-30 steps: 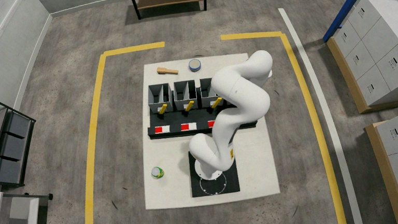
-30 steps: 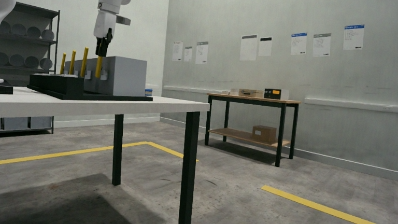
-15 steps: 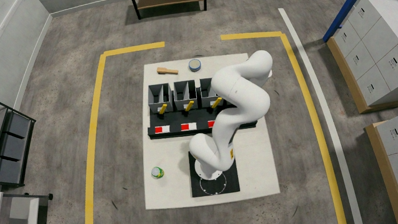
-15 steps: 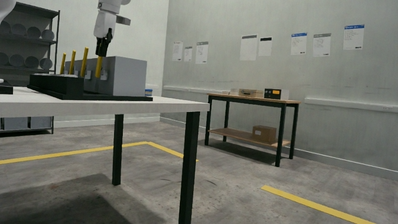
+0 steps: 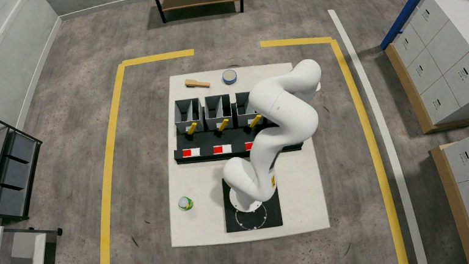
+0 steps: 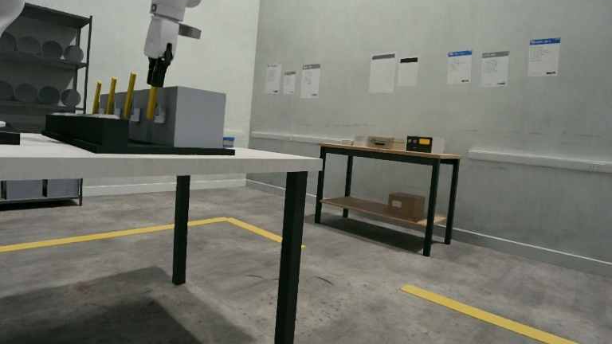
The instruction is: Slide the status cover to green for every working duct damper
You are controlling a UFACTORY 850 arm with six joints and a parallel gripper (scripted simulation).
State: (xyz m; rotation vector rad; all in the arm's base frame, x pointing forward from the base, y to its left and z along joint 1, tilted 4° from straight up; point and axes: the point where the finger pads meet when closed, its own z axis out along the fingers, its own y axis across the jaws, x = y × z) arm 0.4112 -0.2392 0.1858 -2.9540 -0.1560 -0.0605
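Note:
Grey box dampers stand in a row on a black base board, each with a yellow lever in front. In the top view I see three dampers with levers; my arm hides the fourth. The visible sliders show red beside white covers. In the exterior view my gripper points down and is shut on the top of the nearest damper's yellow lever. The other levers stand free.
On the white table lie a wooden block and a blue-rimmed round tin behind the dampers, and a green can at the front left. My base sits at the front middle.

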